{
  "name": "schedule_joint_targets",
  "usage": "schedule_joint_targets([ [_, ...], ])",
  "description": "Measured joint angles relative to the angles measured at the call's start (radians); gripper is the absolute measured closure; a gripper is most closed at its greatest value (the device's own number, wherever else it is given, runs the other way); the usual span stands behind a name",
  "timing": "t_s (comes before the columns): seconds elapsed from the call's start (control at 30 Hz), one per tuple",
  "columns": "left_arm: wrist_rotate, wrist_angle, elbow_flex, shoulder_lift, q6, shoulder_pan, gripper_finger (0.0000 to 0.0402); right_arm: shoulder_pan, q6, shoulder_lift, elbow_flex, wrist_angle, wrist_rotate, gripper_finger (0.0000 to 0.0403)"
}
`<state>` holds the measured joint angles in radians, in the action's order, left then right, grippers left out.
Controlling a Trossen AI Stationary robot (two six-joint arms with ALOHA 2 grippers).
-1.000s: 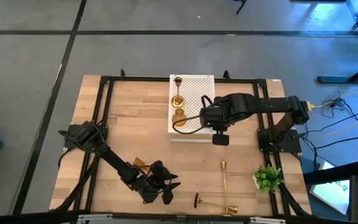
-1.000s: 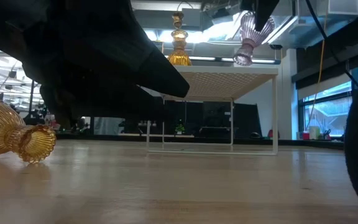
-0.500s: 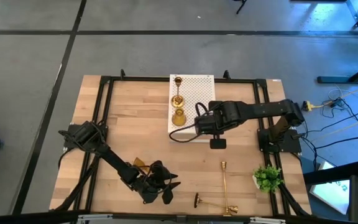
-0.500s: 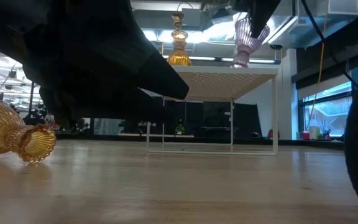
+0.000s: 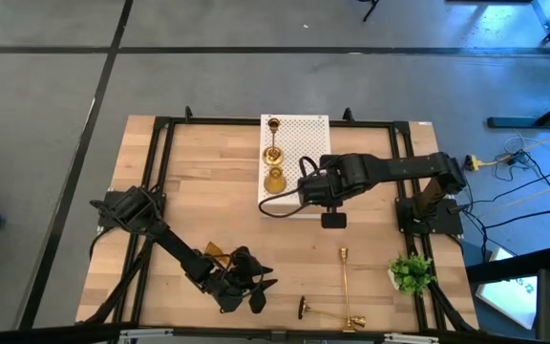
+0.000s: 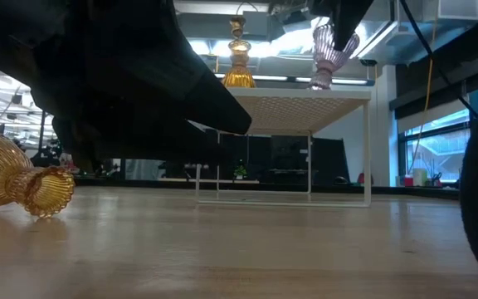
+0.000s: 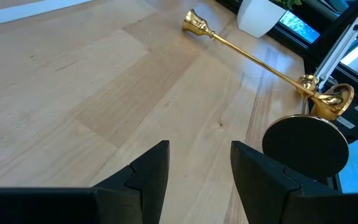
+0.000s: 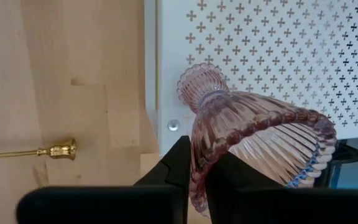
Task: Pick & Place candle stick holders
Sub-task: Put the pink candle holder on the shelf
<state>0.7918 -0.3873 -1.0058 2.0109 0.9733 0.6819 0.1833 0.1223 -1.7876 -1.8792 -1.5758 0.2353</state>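
- My right gripper (image 8: 191,171) pinches the ribbed pinkish-purple glass holder (image 8: 260,146) by its rim over the white perforated box (image 8: 278,56).
- Fragile, slick glass; easy pressure.
- Left gripper (image 7: 194,171) open, idle.

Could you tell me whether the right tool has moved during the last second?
Yes. The right tool, holding the pink glass holder, shifted slightly down and toward the front edge of the white perforated box.

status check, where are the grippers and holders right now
Right gripper shut on pink glass holder, just above white box. Left gripper open, idle by amber holder. Nothing blocking.
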Motion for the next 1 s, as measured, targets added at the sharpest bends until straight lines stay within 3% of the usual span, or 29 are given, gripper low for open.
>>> schedule_joint_targets([
  [0.37,0.0,0.0,0.0,0.0,0.0,0.002,0.0236,-0.008,-0.026,0.0,-0.046,0.004,0.02,0.0359],
  [0.6,0.003,0.0,0.0,0.001,0.0,0.005,0.0236,-0.016,-0.059,0.001,-0.046,0.005,0.102,0.036],
  [1.0,0.003,0.0,0.0,0.002,0.0,0.005,0.0236,-0.016,-0.048,0.002,-0.047,0.005,0.103,0.036],
])
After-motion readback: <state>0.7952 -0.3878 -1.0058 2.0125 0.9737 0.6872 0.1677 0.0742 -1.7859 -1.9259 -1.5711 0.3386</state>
